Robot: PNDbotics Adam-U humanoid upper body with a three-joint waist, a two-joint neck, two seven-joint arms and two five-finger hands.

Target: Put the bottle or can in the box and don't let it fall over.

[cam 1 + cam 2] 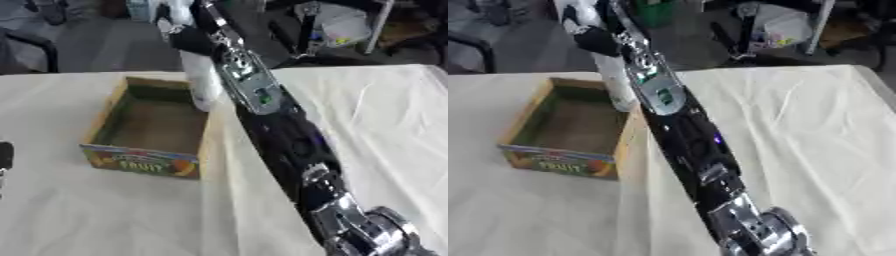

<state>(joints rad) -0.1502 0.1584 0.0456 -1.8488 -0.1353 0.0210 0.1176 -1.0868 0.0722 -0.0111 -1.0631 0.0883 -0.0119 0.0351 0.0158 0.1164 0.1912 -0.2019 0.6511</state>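
My right arm reaches from the lower right to the top centre, where my right hand [187,36] is shut on the upper part of a tall white bottle [203,82]. The bottle hangs upright, and its lower end is at the far right corner of an open cardboard box [98,124] with a colourful "FRUIT" label on its front. Whether the bottle's base touches the box floor is hidden by the arm and the box wall. Nothing else lies in the box. A dark piece of my left hand [4,155] shows at the left edge.
A wrinkled white cloth covers the table [376,115]. The box stands left of centre, and my right forearm [684,135] crosses the table diagonally beside its right wall. Chairs and clutter stand on the floor beyond the far edge.
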